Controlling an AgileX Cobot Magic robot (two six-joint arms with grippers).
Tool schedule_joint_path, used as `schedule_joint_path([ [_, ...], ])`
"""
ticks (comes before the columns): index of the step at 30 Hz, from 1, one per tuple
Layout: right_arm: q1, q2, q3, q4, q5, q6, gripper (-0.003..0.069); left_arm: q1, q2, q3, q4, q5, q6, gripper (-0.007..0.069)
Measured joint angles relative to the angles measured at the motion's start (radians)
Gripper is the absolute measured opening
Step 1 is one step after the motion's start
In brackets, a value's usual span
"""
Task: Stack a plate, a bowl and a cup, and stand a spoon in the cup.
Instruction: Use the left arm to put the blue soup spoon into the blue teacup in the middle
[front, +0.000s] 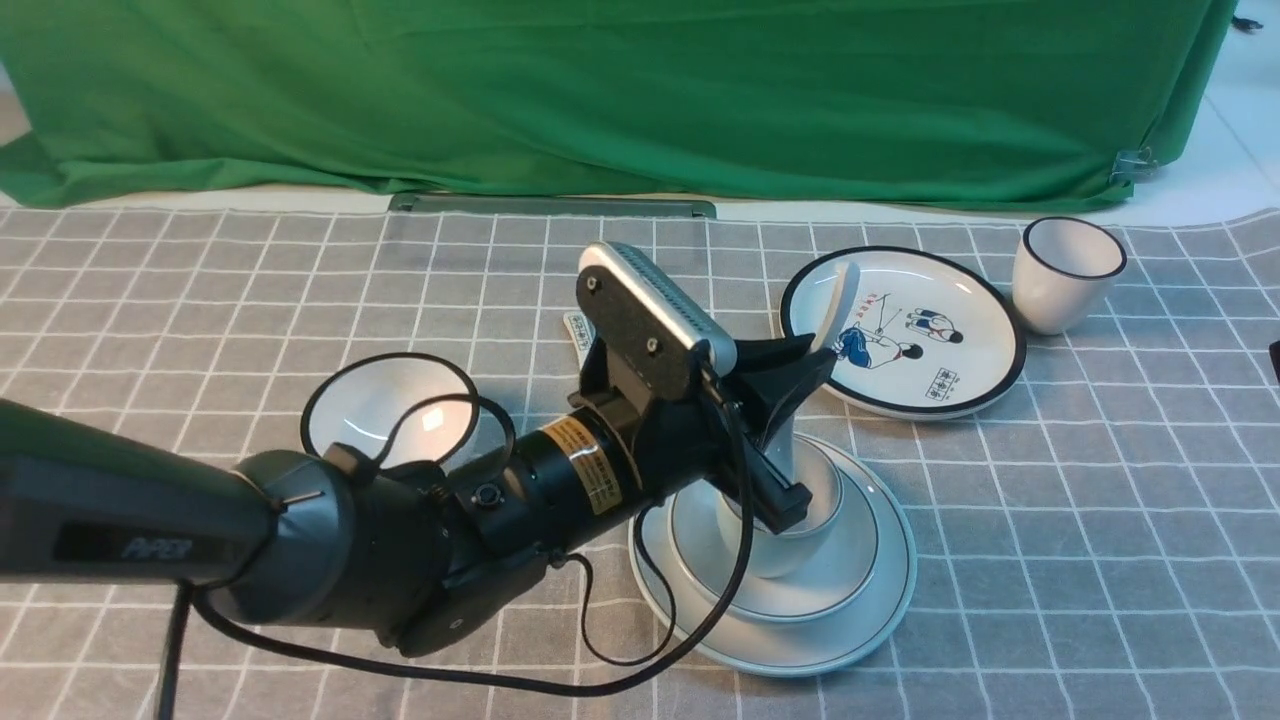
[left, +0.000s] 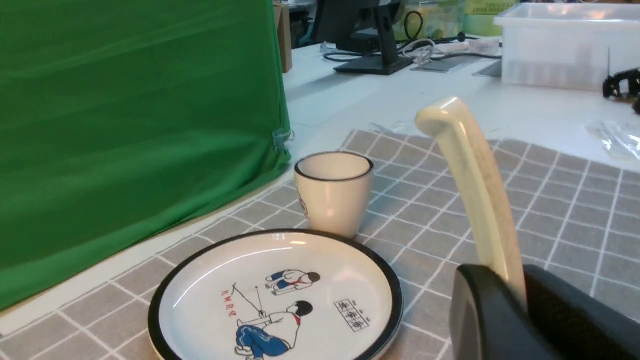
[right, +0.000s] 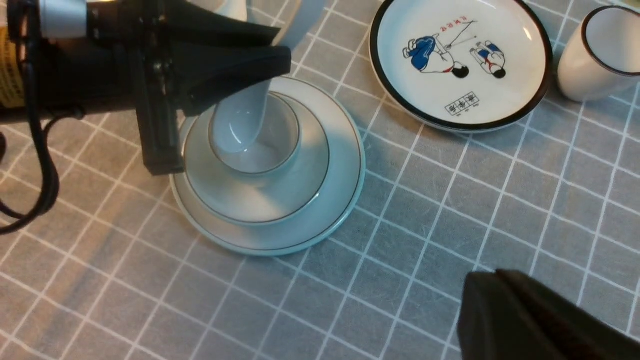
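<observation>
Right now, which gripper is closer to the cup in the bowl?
The left one. The left gripper is just above the cup, gripping the spoon; the right gripper is farther off, to the right of the stack.

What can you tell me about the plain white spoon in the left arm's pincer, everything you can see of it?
The plain white, glossy, ceramic-looking soup spoon has a deep rounded bowl end and a slim, unmarked handle, hooked at its tip. It looks whole. The left pincer is shut on the handle, holding the spoon upright but tilted, bowl end down, over the mouth of the small pale grey-white handleless cup. Whether it touches the cup, I cannot tell.
</observation>
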Motion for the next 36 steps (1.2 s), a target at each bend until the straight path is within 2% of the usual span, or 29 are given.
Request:
schedule_joint_path([
  [15,0.0,0.0,0.0,0.0,-0.001,0.001,0.002,0.0,0.063,0.004,-0.017,-0.008,0.0,0.0062],
  [25,0.0,0.0,0.0,0.0,-0.004,0.003,0.002,0.0,0.056,0.004,-0.017,0.036,0.001,0.0195],
  [29,0.0,0.0,0.0,0.0,-0.004,0.003,0.002,0.0,-0.027,0.005,-0.017,0.212,0.001,0.0248],
  [31,0.0,0.0,0.0,0.0,-0.006,0.004,0.002,0.0,-0.104,0.006,-0.017,0.358,0.001,0.0261],
  [34,0.0,0.0,0.0,0.0,-0.008,0.003,0.002,0.0,-0.236,0.006,-0.026,0.577,-0.005,0.0253],
  [36,0.0,-0.005,0.001,0.0,-0.021,-0.001,0.002,0.0,-0.331,0.006,-0.05,0.714,-0.016,0.0216],
])
